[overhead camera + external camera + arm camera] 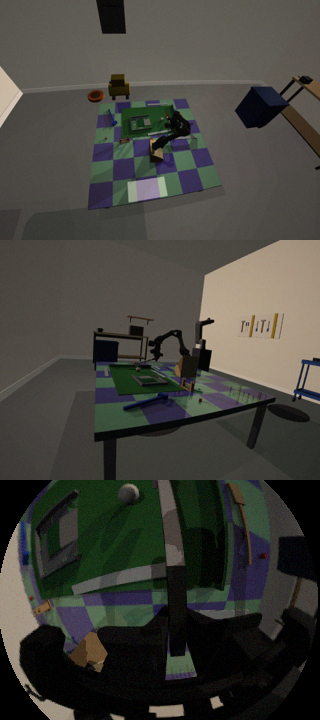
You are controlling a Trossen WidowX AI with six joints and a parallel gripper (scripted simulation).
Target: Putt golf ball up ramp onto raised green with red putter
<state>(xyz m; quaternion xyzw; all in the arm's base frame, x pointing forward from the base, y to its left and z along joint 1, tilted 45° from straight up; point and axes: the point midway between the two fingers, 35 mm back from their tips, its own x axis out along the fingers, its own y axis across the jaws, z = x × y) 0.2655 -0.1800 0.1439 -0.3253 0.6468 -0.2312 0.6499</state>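
My gripper (170, 119) (156, 359) (172, 608) is shut on the black grip of the red putter (147, 360) (172, 530). The putter's shaft slants away from the fingers, and its red head (166, 115) (134, 362) is above the green mat. The white golf ball (162, 119) (138, 369) (128, 494) rests on the mat, between the putter head and the ramp in the top view. The grey ramp (146, 122) (69, 527) leads to the raised green (140, 122) (147, 380) (52, 541), which has grey walls on its other sides. The head's lower edge is hard to make out.
A blue putter (111, 116) (144, 403) lies beyond the green mat (125, 113) (118, 387). A small wooden stand (124, 141) (188, 387) and a wooden block (156, 155) (189, 366) under the arm are near its edge. Pale rails (157, 104) (159, 132) lie along both long sides.
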